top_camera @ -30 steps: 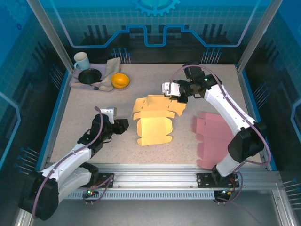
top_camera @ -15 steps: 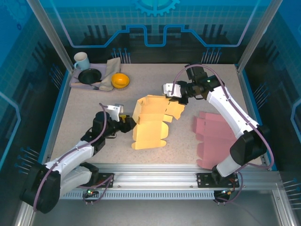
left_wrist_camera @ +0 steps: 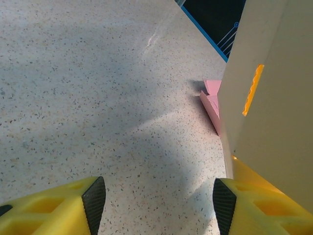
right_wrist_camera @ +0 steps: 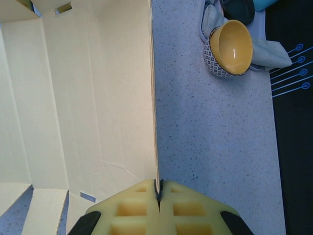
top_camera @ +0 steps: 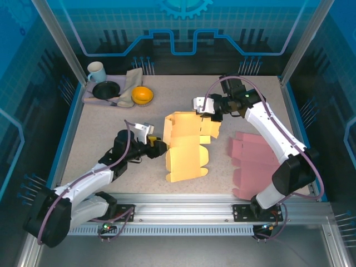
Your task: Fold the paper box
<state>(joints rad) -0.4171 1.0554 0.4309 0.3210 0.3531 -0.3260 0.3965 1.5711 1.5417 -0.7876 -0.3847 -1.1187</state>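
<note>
The right gripper (top_camera: 210, 114) is clenching the far edge of the yellow die-cut paper box (top_camera: 186, 147). In the right wrist view its two yellow fingers (right_wrist_camera: 132, 210) are pressing together on the thin card edge. The box is spreading out toward the near side of this gripper, on the speckled table (top_camera: 111, 122), with one panel lifting off the surface.

The left gripper (top_camera: 158, 147) is standing released, its jaws apart, just beside the left edge of the yellow box and gripping nothing.

Far to the left of the right gripper, a grey mat (top_camera: 89, 97) is carrying one pale blue ceramic mug (top_camera: 95, 71), one round black bowl (top_camera: 105, 89) and one crumpled beige cloth (top_camera: 130, 83). One yellow bowl (top_camera: 142, 95) is sitting at the mat's edge, showing a bare yellow inside. What the mug and the black bowl are holding cannot be told.

Two paper boxes are lying on the table: the yellow one, and one flat pink paper box (top_camera: 253, 164) to the near right of the right gripper.

The right wrist camera is revealing a blue-and-white pattern on the outside of the yellow bowl (right_wrist_camera: 231, 46). The left wrist camera is showing bare table between the left gripper's (left_wrist_camera: 154, 200) fingers, the upright yellow panel (left_wrist_camera: 274, 98) touching the right-hand one, and the pink box (left_wrist_camera: 211, 100) beyond.
</note>
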